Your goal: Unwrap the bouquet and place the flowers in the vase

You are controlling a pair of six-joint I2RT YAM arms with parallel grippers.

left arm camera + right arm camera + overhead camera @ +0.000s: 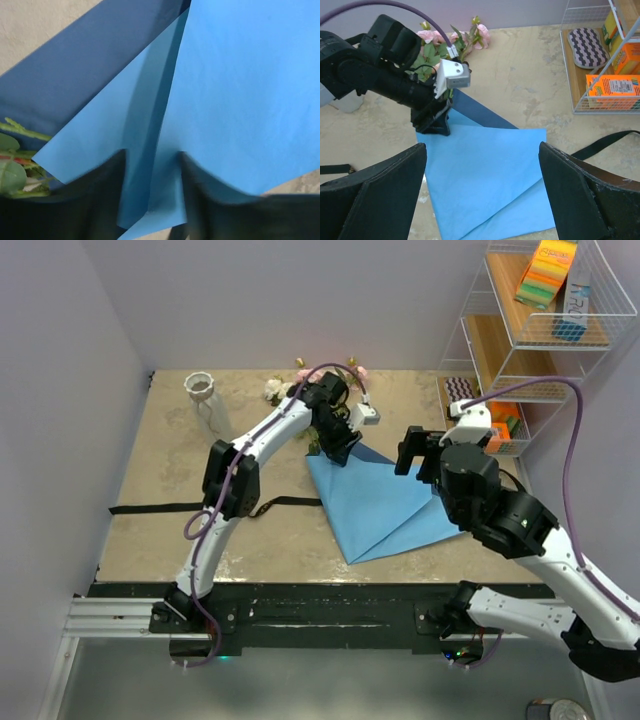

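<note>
Arms: two – left arm point(265, 432), right arm point(470, 485). Vase point(207, 400): one. Blue paper sheet point(385, 505): one. Flower bunch point(274, 390): one, blooms too hidden to count. Wire rack point(497, 350): one.

Blue paper point(385, 505), pink roses point(432, 36), whitish vase point(208, 400).

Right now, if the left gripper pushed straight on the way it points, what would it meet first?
The blue paper: a raised fold of it sits between the open jaws of the left gripper, with the table probably just beneath.
</note>
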